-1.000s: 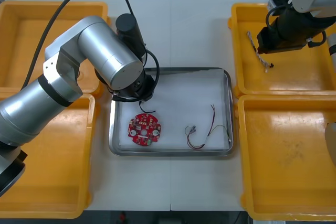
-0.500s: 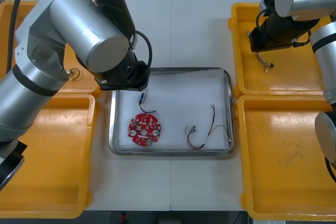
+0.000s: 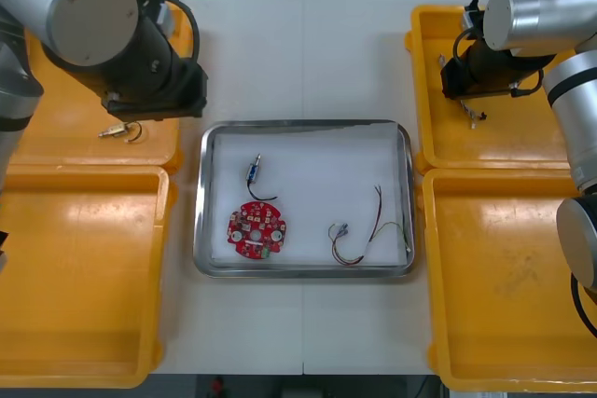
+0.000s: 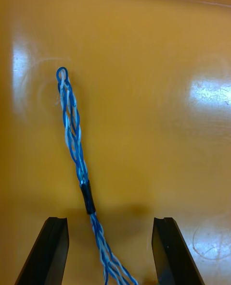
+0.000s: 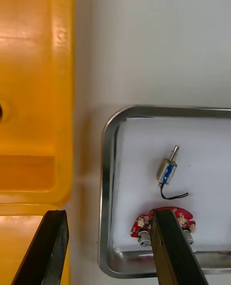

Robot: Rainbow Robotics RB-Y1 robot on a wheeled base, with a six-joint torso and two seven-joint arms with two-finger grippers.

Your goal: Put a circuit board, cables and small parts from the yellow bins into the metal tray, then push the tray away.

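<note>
The metal tray [image 3: 303, 124], white inside, holds a round red circuit board [image 3: 258, 229], a small metal part with a black wire [image 3: 254, 174] and a red and yellow cable [image 3: 364, 230]. My left gripper [image 5: 107, 213] hangs open, above the table by the tray's corner [image 5: 108, 136], the small metal part [image 5: 167, 169] beyond its fingers. My left arm [image 3: 140, 53] is over the far left yellow bin [image 3: 56, 151]. My right gripper [image 4: 109, 220] is open low in the far right bin [image 3: 522, 151], its fingers on either side of a twisted blue and white cable [image 4: 77, 136].
Another small metal part [image 3: 117, 130] lies in the far left bin near its front wall. Both near yellow bins [image 3: 84, 361] [image 3: 513, 361] flank the tray. Bare table lies between the tray and the far edge.
My left arm has drawn back from the tray to the far left bin, leaving the small metal part with the black wire in the tray. My right arm shifted slightly over the twisted cable.
</note>
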